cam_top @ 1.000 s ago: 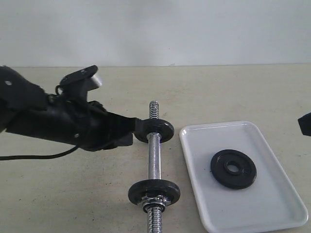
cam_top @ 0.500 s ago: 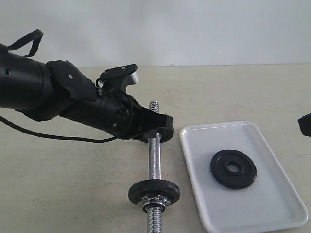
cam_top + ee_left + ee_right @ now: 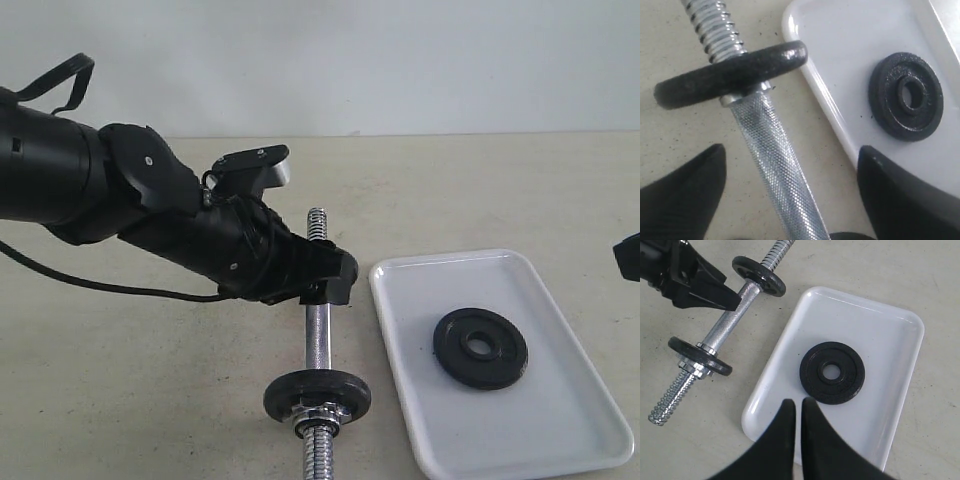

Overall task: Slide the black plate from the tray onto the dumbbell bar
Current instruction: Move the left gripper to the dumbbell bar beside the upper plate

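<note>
Left claw (image 3: 791, 149) gapes wide open and holds nothing. Its two black fingers straddle the knurled middle of the dumbbell bar (image 3: 318, 335), just on the near side of the far disc (image 3: 730, 75) already on the bar. The bar lies on the beige worktop (image 3: 150, 400), running from near to far. A second disc (image 3: 317, 393) and a chrome nut sit towards its near end, and bare thread shows at both tips.

To the right of the bar, close beside it, sits the white tray (image 3: 865, 325). The black plate (image 3: 847, 377) lies flat in the middle of it, untouched. The right claw (image 3: 797, 402) hovers above the tray's near part with its fingers pressed together, empty.

The step in hand appears to be steadying the bar. The left claw would do best to close squarely on the knurled section, clear of the disc, so the bar cannot roll. The right claw must then open, pinch the plate between rim and hole, tilt it upright and line its hole up with a thread tip.
</note>
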{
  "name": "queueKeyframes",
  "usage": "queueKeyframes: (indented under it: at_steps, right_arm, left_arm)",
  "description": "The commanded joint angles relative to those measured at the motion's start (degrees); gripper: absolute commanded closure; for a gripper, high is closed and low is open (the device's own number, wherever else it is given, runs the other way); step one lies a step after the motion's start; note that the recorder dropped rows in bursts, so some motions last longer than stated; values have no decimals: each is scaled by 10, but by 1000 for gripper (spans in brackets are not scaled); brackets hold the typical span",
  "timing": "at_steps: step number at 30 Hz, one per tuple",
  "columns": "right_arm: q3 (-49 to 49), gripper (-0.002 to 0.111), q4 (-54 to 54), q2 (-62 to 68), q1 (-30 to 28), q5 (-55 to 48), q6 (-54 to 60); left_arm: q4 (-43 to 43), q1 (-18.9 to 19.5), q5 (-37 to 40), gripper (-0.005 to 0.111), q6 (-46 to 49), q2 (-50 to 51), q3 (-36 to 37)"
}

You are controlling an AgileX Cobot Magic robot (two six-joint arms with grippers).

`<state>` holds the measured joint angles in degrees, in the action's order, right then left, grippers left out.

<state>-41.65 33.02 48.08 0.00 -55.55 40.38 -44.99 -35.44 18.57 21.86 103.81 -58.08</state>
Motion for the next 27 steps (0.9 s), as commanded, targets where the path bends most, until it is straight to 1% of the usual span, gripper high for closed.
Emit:
queueKeyframes:
  at_steps: [1, 5, 8, 11, 24, 27]
  right_arm:
    - [-6, 108, 1, 0, 0, -1, 4]
    - [-6, 108, 1, 0, 0, -1, 4]
    - [-6, 108, 1, 0, 0, 0, 4]
    - [-6, 108, 1, 0, 0, 0, 4]
    - [-6, 108, 12, 0, 0, 11, 4]
    - [-6, 108, 14, 0, 0, 12, 4]
  left_arm:
    - [3, -5, -20, 36, -43, 16, -3]
    - [1, -5, -18, 36, -43, 50, -3]
    - [-25, -5, -15, 36, -43, 72, -3]
    - [-32, -5, -15, 36, -43, 85, -3]
    - [-45, -5, -21, 36, -43, 86, -8]
    - [-45, -5, -20, 39, -43, 86, -12]
